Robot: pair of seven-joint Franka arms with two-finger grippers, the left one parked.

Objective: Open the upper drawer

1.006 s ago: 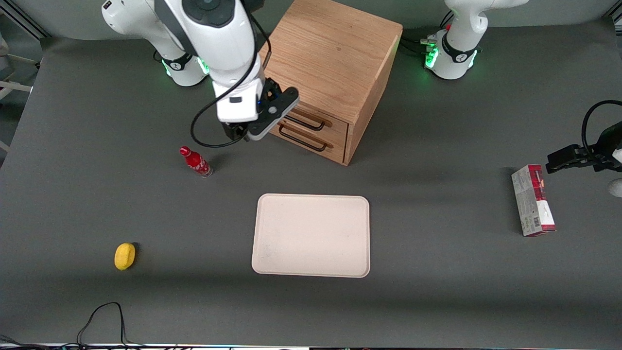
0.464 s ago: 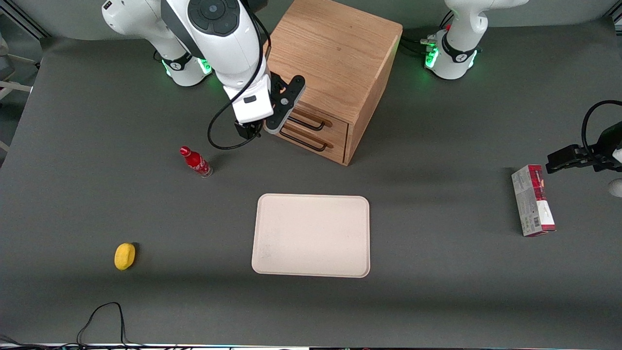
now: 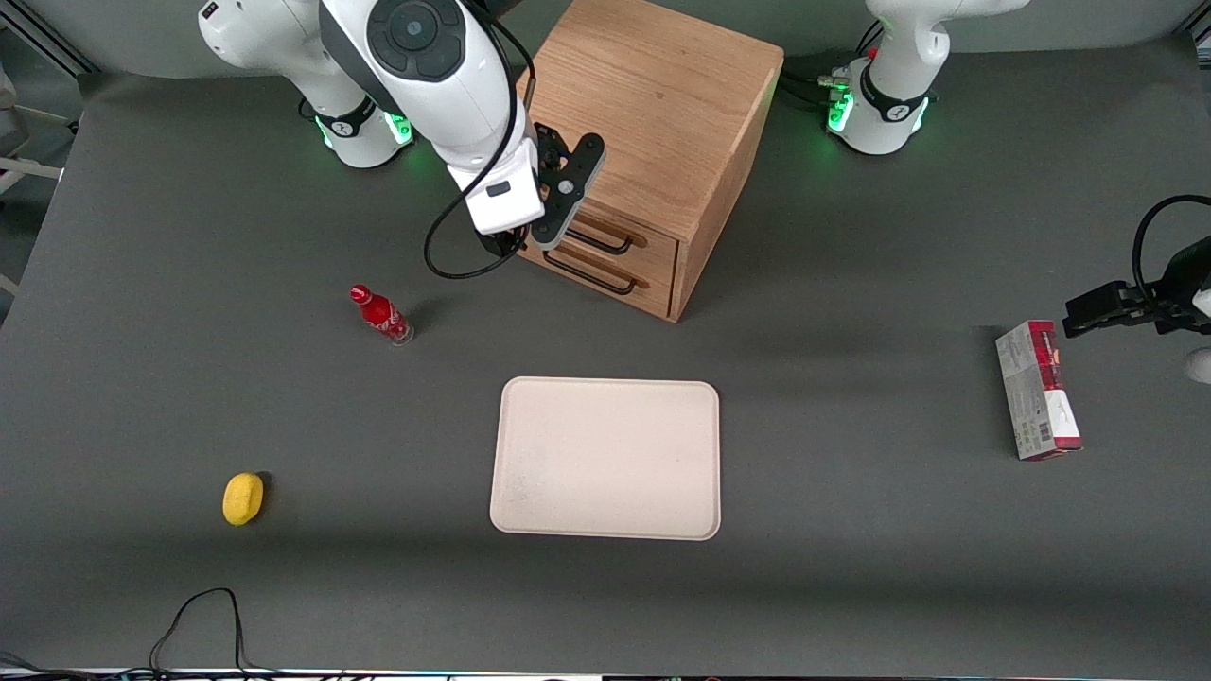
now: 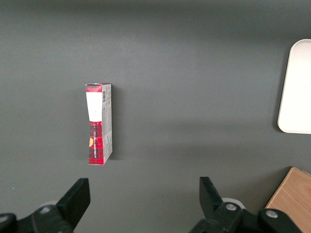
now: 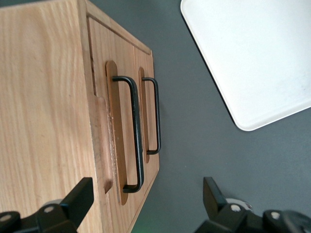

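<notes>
The oak cabinet (image 3: 653, 104) stands far from the front camera, with two alike drawers facing it at an angle. The upper drawer (image 3: 620, 230) looks closed; its thin black handle (image 3: 598, 242) lies above the lower drawer's handle (image 3: 591, 275). My right gripper (image 3: 518, 244) hovers at the working arm's end of the cabinet front, beside the ends of the handles. In the right wrist view the gripper (image 5: 146, 196) is wide open and empty. One end of the upper handle (image 5: 136, 131) lies between its fingers (image 5: 80, 199), untouched. The lower handle (image 5: 157, 116) is beside it.
A white tray (image 3: 605, 459) lies nearer the camera than the cabinet and shows in the right wrist view (image 5: 252, 58). A red bottle (image 3: 380, 315) stands near the gripper. A yellow object (image 3: 242, 497) lies nearer the camera. A red-and-white box (image 3: 1036, 390) lies toward the parked arm's end.
My gripper has moved away from the front camera and sideways toward the cabinet front, turning, and now sits at the end of the drawer handles. The drawers have not moved.
</notes>
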